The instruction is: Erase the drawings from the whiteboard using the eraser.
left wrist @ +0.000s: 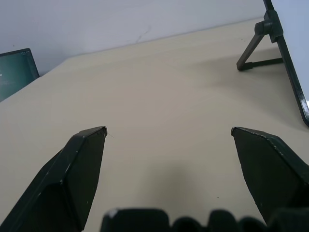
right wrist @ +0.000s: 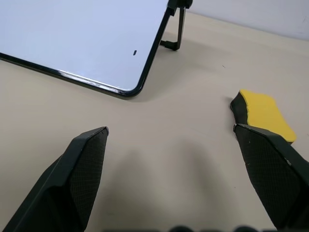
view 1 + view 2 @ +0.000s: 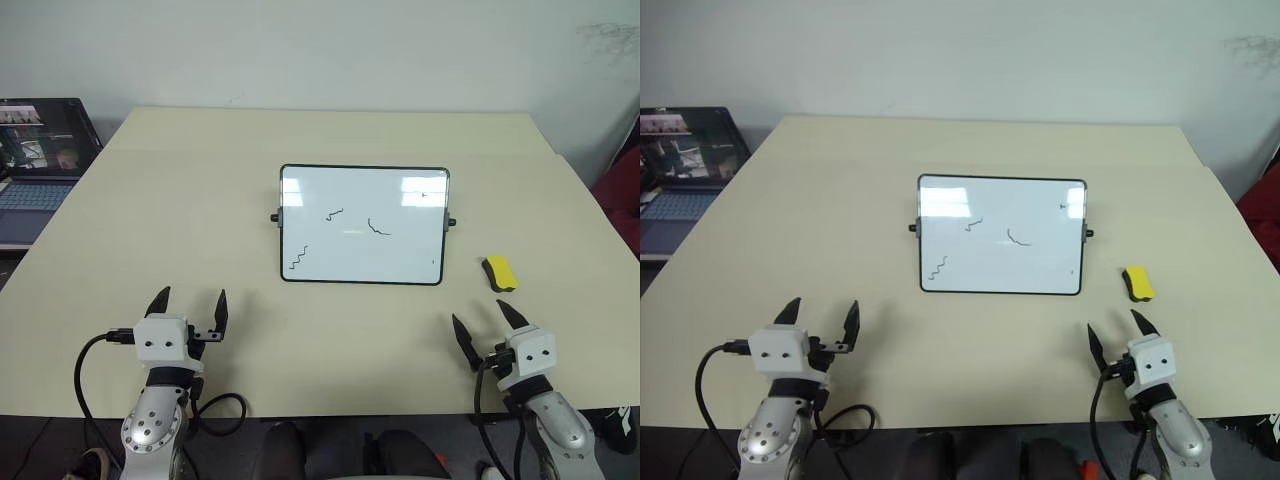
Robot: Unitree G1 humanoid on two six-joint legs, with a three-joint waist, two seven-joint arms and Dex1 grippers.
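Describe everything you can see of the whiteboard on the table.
The whiteboard is a small glossy white rectangle in a thin black frame with rounded corners and a black knob on each short side. It leans back on thin black legs on the beige table. Three black squiggles remain on it. Nothing touches its face; the yellow eraser lies apart, to its right.

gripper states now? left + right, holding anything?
Left gripper: open, holding nothing.
Right gripper: open, holding nothing; eraser lies on the table ahead of it.

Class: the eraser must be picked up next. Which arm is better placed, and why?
Right. The eraser lies just ahead of the open right gripper; the left gripper sits across the table, beyond the whiteboard.
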